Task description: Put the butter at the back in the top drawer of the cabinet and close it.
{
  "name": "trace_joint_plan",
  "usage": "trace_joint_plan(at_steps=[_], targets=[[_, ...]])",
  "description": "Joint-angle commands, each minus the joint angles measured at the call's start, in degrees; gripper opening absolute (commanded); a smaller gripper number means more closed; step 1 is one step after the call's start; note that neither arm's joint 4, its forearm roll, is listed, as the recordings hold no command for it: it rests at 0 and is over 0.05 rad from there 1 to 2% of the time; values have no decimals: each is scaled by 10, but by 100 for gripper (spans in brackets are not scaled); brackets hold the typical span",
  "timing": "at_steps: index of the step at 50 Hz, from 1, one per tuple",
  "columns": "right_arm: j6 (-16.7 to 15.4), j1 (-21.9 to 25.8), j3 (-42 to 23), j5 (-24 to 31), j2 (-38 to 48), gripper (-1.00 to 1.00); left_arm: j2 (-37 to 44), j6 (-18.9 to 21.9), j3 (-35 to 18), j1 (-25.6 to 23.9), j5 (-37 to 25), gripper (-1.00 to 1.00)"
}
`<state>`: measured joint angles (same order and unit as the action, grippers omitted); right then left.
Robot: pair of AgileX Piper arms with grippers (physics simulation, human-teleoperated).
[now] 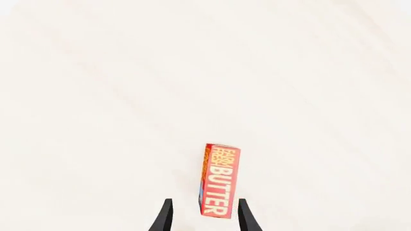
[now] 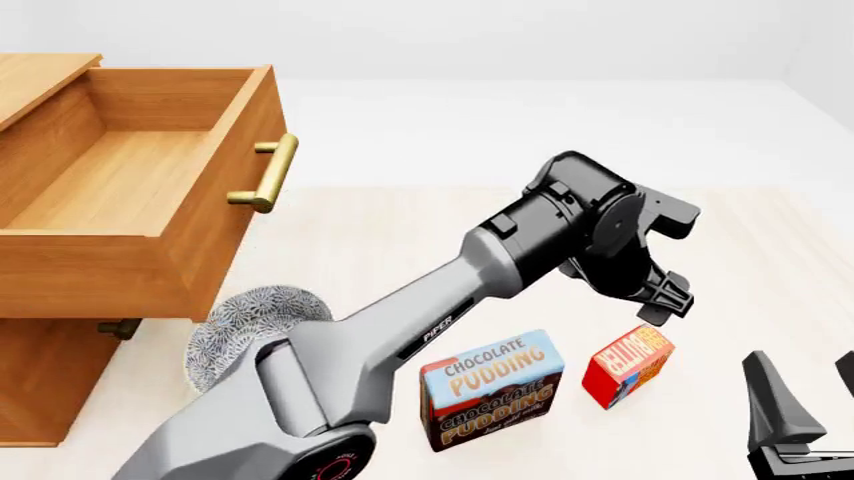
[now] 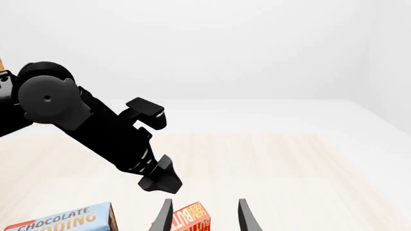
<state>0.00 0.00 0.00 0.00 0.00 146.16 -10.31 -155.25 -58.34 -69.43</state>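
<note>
Left gripper [image 2: 663,303] is seen spread and empty, poised just above the butter [image 2: 629,365], which stands on the table [image 2: 400,240] right of the pudding box [image 2: 491,388]; the box's long axis runs along the fingers' reach in the left wrist view. Right gripper [image 2: 801,395], also spread, sits farther right.

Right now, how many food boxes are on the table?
2: the butter below the left gripper, and the pudding box beside it toward the cabinet. The left arm could hide more.
</note>
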Motion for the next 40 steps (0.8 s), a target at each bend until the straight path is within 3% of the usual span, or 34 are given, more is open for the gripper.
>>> trace_joint_plan(at_steps=[1, 33, 40], targets=[[0, 0, 0, 0, 0, 100, 17, -7, -11, -8, -1, 100], [0, 0, 0, 0, 0, 100, 46, -21, -8, -15, 11, 100], [0, 0, 0, 0, 0, 100, 34, -25, 20, -20, 26, 100]])
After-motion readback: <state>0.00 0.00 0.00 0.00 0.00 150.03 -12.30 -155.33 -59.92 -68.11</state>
